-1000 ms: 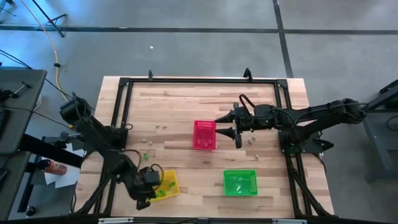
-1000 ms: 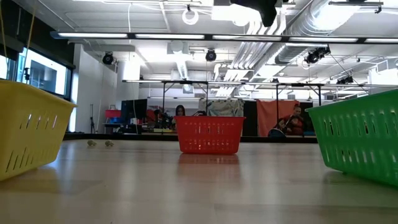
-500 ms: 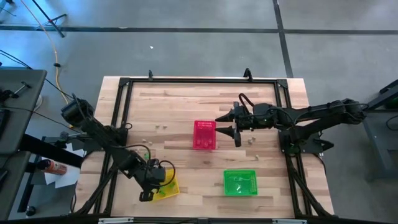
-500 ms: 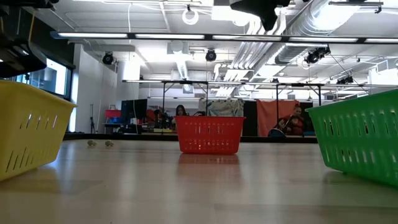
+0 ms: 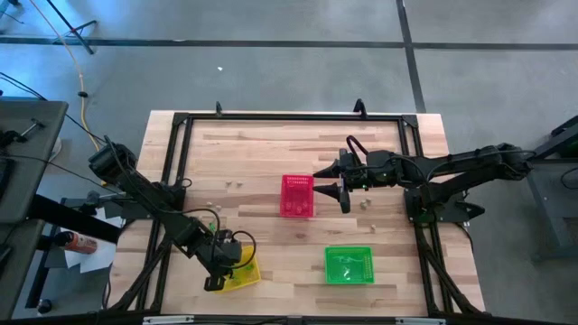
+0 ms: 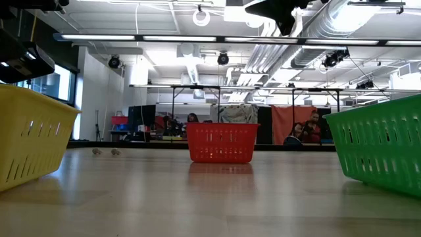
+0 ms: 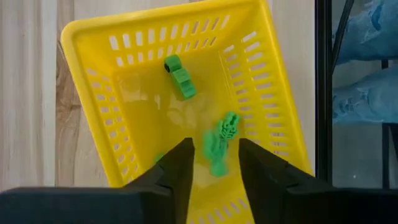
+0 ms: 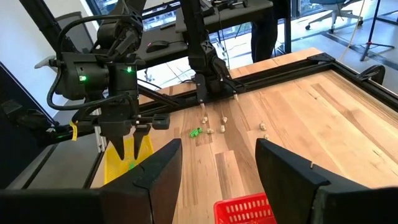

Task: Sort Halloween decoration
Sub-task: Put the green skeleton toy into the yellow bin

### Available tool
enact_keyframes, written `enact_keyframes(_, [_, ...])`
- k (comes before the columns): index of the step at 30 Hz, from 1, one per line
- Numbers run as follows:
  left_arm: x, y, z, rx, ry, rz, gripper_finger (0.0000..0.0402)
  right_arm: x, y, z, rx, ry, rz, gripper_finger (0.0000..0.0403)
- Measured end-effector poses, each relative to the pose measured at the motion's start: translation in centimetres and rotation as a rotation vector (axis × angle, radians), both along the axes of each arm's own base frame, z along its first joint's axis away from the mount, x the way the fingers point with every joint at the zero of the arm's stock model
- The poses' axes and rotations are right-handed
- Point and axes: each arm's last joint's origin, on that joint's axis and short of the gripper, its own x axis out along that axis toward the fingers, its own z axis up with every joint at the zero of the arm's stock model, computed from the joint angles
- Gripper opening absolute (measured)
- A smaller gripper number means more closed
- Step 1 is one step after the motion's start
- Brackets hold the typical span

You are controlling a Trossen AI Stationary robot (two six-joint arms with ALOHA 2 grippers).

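Three mesh baskets stand on the desk [image 5: 262, 158]: one yellow basket [image 7: 124, 112], one red basket [image 5: 296, 196], one green basket [image 5: 349, 264].

The left gripper [image 7: 213, 163] hangs directly above the yellow basket, fingers spread apart and gripping nothing. A blurred green trinket [image 7: 217, 144] shows between them, above the basket floor. More green trinkets lie on that floor.

The right gripper [image 5: 327, 181] is positioned high above the desk, fingers spread and empty.

One green trinket [image 8: 195, 132] and several pale trinkets [image 8: 221, 129] lie loose on the desk near the left arm's base; the exact count cannot be determined.
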Motion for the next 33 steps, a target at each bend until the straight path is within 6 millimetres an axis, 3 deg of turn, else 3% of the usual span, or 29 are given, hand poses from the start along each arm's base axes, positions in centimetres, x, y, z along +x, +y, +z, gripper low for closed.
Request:
enact_keyframes(4, [0.3,0.5,0.6,-0.019,0.011,0.051,0.0147,0.0,0.0,0.0,0.0,0.0,0.0,0.0199])
enact_keyframes(8, [1.4,2.5,4.5,-0.035,-0.106,0.075,0.017,0.0,0.0,0.0,0.0,0.0,0.0,0.0199])
enact_keyframes(15, [1.4,9.9,14.0,0.176,-0.584,0.238,0.0181,0.1,0.1,0.6,-0.052,-0.06,0.018,0.0199])
enact_keyframes(21, [0.8,16.0,18.9,0.298,-0.944,0.372,0.0182,0.2,0.1,1.5,-0.118,-0.158,0.027,0.0199])
enact_keyframes(27, [2.3,18.5,19.6,0.284,-1.065,0.368,0.0182,0.2,0.1,1.7,-0.146,-0.175,0.007,0.0199])
enact_keyframes(33, [5.4,18.1,15.8,0.194,-1.134,0.333,0.0182,0.2,0.1,1.7,-0.173,-0.174,0.01,0.0199])
